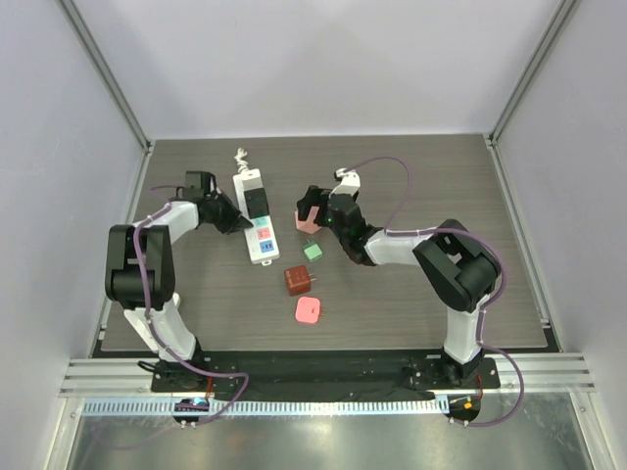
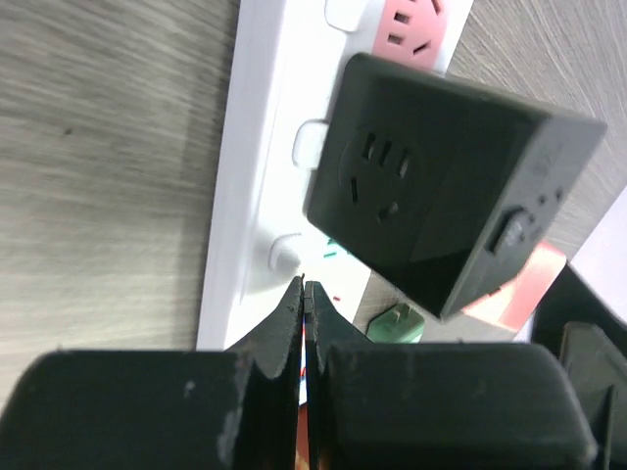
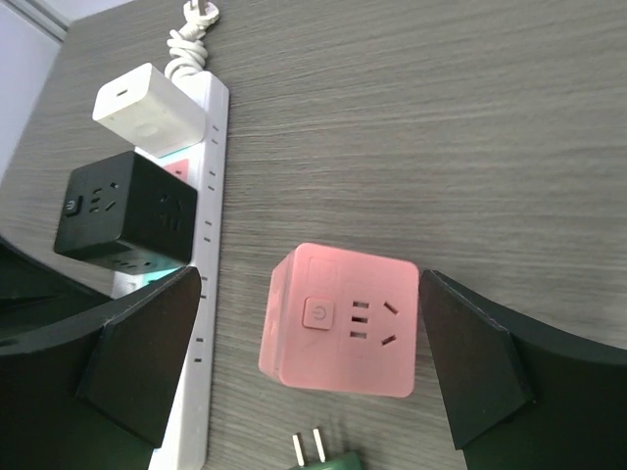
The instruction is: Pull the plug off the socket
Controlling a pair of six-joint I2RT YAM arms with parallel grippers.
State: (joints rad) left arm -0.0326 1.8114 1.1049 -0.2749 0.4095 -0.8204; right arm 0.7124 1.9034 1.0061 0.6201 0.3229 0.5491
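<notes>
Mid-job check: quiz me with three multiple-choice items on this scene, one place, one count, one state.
1. Where is the pink cube? A plugged in; B on the table beside the socket; C lifted in the air.
2. How many plugs sit in the socket? A none; B two; C four.
3. The right gripper is: A open; B shut; C out of view.
Answers: B, it rests on wood between the fingers; B, white charger and black cube; A, fingers stand wide of the pink cube.
</notes>
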